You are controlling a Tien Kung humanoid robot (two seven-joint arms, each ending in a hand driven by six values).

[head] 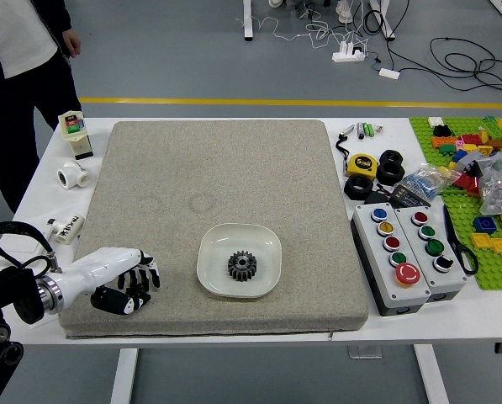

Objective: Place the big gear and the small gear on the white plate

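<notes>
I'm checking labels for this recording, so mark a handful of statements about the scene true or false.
1. A dark gear lies on the white plate. True.
2. The robot's left hand is over the plate. False: it is over the mat, to the left of the plate.
3. The yellow tape measure lies to the right of the mat. True.
4. The button boxes stand on the mat. False: they stand on the bare white table, to the right of the mat.
5. A person stands at the picture's upper left. True.
</notes>
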